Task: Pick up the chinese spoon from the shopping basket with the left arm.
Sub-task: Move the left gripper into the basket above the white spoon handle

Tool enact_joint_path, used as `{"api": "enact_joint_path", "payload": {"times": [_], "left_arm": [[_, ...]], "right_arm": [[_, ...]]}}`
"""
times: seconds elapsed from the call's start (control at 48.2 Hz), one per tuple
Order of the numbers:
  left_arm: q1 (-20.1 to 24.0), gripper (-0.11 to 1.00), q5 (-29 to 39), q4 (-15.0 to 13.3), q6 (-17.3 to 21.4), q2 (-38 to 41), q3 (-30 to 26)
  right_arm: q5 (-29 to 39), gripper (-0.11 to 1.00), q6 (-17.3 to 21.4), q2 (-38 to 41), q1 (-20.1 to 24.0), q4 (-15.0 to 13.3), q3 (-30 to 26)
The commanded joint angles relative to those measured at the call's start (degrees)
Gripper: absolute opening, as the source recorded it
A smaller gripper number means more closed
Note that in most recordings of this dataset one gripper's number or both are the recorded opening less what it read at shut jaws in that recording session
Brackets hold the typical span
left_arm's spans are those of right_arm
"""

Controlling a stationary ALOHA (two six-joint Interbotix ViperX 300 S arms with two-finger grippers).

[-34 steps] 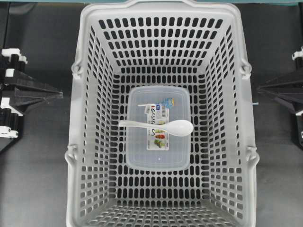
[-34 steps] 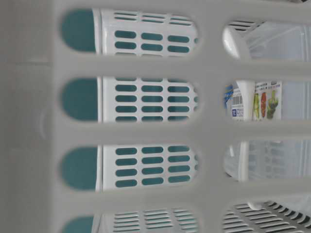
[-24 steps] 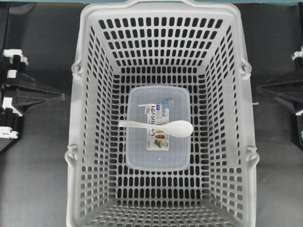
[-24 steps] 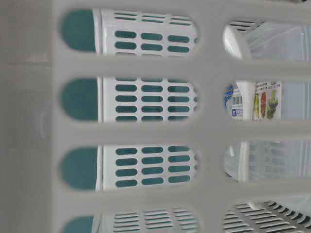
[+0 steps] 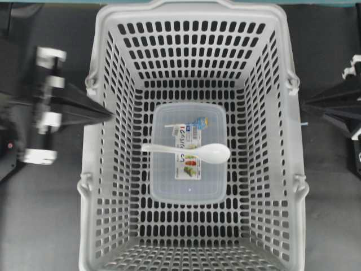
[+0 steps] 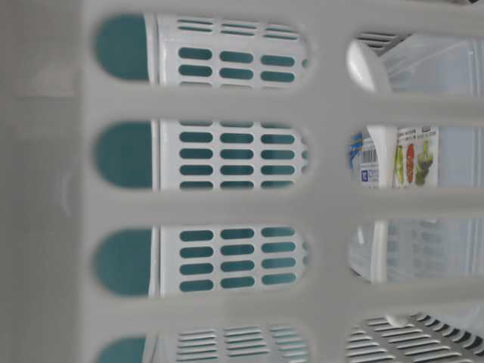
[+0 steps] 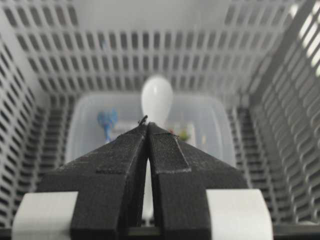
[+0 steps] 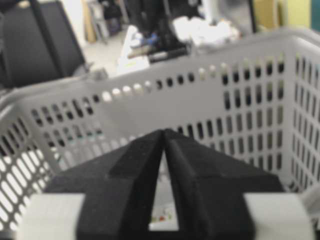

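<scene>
The left claw (image 5: 110, 114) has swung in from the side since half a second ago; its tip now stands over the left rim of the shopping basket (image 5: 93, 169), blurred with motion in the overhead view; its fingers are pressed together and hold nothing. The chinese spoon (image 5: 189, 151) has not moved; it lies across the lid of the clear container (image 5: 189, 189) on the basket floor, handle toward the left wall, bowl toward the right. In the left wrist view the spoon (image 7: 156, 97) sits straight ahead of the shut tips, so the approach looks well aimed; the claw must part its fingers before going down. The right claw (image 5: 307, 104) waits outside the right wall, tips meeting, nothing in them.
</scene>
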Motion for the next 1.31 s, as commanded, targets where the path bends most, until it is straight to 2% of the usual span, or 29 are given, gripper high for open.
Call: {"api": "enact_joint_path", "payload": {"times": [0.0, 0.208, 0.291, 0.374, 0.436, 0.498, 0.664, 0.748, 0.789, 0.997, 1.287], "left_arm": [[-0.5, 0.0, 3.1, 0.2, 0.1, 3.9, -5.0], [-0.6, 0.0, 7.6, 0.2, 0.1, 10.9, -10.0], [-0.7, 0.0, 9.7, 0.2, 0.2, 13.6, -11.9], [-1.1, 0.01, 12.7, 0.2, 0.1, 16.9, -14.0], [-1.7, 0.07, 14.6, 0.2, 0.1, 19.2, -15.6], [-2.1, 0.22, 16.2, 0.3, 0.0, 21.8, -17.0], [-2.5, 0.72, 20.3, 0.2, -1.1, 29.3, -20.7], [-2.9, 0.87, 20.9, 0.2, -0.8, 33.5, -22.9], [-3.3, 0.9, 20.9, 0.2, -0.4, 35.3, -23.7], [-4.0, 0.86, 20.8, 0.2, -0.6, 42.6, -26.6], [-3.4, 0.85, 19.9, 0.3, -0.2, 45.0, -26.9]], "right_arm": [[0.4, 0.17, 0.1, 0.3, -0.3, 0.3, -1.1], [1.0, 0.62, -0.2, -0.6, -1.1, -0.2, -1.1], [1.3, 0.71, -0.3, -0.6, -1.0, -0.5, -1.1], [1.6, 0.7, -0.4, -0.6, -1.1, -0.5, -1.1], [1.6, 0.7, -0.4, -0.6, -1.1, -0.6, -1.1], [1.6, 0.7, -0.5, -0.6, -1.0, -0.6, -1.1], [1.7, 0.7, -0.4, -0.6, -1.1, -0.6, -1.1], [1.6, 0.7, -0.4, -0.6, -1.1, -0.6, -1.1], [1.6, 0.7, -0.4, -0.6, -1.1, -0.5, -1.1], [1.6, 0.7, -0.4, -0.7, -1.1, -0.6, -1.0], [1.6, 0.7, -0.4, -0.7, -1.1, -0.6, -0.7]]}}
